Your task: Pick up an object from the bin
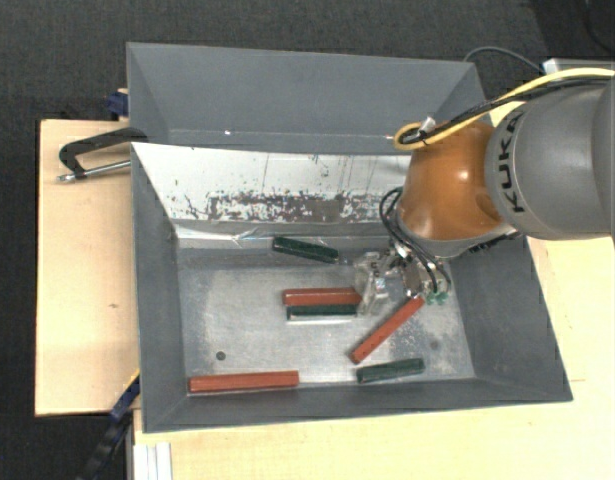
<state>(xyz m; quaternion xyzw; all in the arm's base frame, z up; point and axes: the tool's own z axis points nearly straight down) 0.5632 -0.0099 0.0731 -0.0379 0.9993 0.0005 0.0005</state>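
We note the tool (392,280) low in the right half of the bin (287,98), under the arm's orange cover (445,193). We cannot tell whether it is spread or pressed together. A slanted red stick (385,333) lies just below it, with its upper end at the tool; we see no grip on it. Just left lies a red-brown stick (320,296), with a dark green stick (322,312) flat against its near side. Further out we see a second green stick (305,250) by the back wall and a third green stick (390,370) by the front wall. A long red-brown stick (243,380) lies front left, well apart.
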